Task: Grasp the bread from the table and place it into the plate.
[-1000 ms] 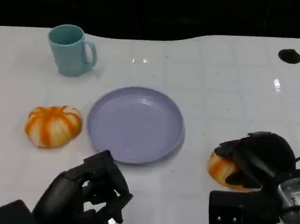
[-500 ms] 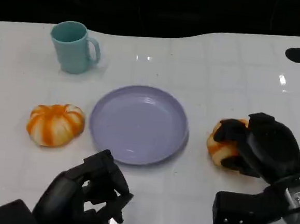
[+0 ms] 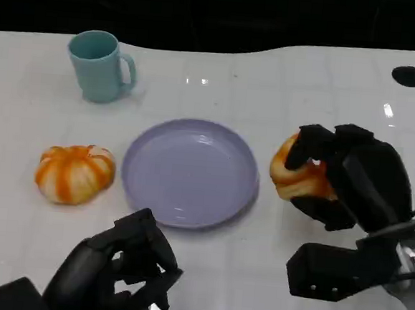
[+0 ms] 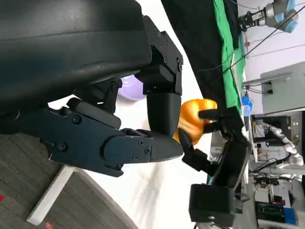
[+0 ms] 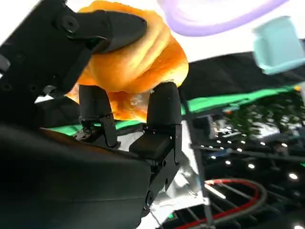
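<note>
Bread [image 3: 297, 178]: golden roll, gripped by the right hand [image 3: 349, 182], fingers wrapped over its top and underside; it appears lifted clear of the tabletop [image 3: 306, 84], just beside the right rim of the plate [image 3: 189, 171].
Plate: lavender, shallow, mid-tabletop, nothing in it.
Left hand [image 3: 119, 274]: fingers curled in on nothing, near the front edge.
Second roll and teal mug [image 3: 98, 66]: toward the left edge, well apart from the carry path.
Handling note: likely carry stage; travel left over the rim, centre above the plate, lower before loosening the grip, as a rounded roll may tumble.
</note>
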`<state>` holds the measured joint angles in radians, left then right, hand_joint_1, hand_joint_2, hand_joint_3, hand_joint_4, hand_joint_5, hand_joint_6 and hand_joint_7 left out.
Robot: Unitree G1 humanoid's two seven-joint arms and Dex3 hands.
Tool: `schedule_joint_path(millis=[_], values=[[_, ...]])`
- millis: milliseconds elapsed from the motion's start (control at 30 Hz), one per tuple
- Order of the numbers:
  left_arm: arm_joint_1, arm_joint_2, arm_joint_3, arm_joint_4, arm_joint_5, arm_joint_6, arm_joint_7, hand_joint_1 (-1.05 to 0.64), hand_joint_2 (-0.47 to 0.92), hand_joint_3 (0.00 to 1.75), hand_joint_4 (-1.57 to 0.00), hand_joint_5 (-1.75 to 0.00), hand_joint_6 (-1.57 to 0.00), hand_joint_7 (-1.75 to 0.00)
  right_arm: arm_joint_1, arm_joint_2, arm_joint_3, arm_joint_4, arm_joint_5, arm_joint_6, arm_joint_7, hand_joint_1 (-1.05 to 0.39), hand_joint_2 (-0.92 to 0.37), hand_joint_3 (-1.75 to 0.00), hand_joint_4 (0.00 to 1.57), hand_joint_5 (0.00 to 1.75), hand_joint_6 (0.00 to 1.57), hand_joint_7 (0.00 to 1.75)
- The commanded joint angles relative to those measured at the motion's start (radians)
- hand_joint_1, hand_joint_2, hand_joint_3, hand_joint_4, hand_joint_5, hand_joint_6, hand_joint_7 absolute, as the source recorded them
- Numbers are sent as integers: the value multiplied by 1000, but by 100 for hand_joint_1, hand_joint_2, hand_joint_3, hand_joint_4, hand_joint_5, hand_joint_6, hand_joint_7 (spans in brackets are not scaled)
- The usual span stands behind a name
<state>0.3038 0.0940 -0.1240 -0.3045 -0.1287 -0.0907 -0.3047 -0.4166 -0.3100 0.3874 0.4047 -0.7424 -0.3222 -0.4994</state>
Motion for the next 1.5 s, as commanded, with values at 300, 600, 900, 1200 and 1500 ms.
schedule_joint_path(millis=[300, 600, 900, 1200, 1500], values=[[12, 3, -9, -9, 9, 1, 9, -56, 92, 40, -66, -175, -46, -174, -128, 151, 6, 27, 86, 21, 208, -17, -23, -150, 103, 175, 77, 173], [24, 5, -11, -22, 4, 8, 6, -55, 92, 40, -65, -175, -45, -175, -231, 247, 26, 197, 100, 7, 230, -17, -26, -143, 102, 175, 76, 173], [40, 10, -11, -41, 0, 14, 2, -56, 92, 39, -65, -175, -44, -174, -282, 320, 6, 366, 181, -23, 272, -16, -37, -120, 75, 165, 81, 106], [41, 10, -14, -43, 3, 14, 3, -57, 92, 39, -64, -175, -45, -174, -280, 248, 71, 324, 146, 14, 464, -63, -92, -30, 1, 39, 20, 1], [35, 5, -15, -41, 2, 19, 7, -57, 92, 39, -65, -175, -45, -175, -189, 183, 61, 150, 156, 24, 507, -66, -92, -32, 0, 46, 23, 3]])
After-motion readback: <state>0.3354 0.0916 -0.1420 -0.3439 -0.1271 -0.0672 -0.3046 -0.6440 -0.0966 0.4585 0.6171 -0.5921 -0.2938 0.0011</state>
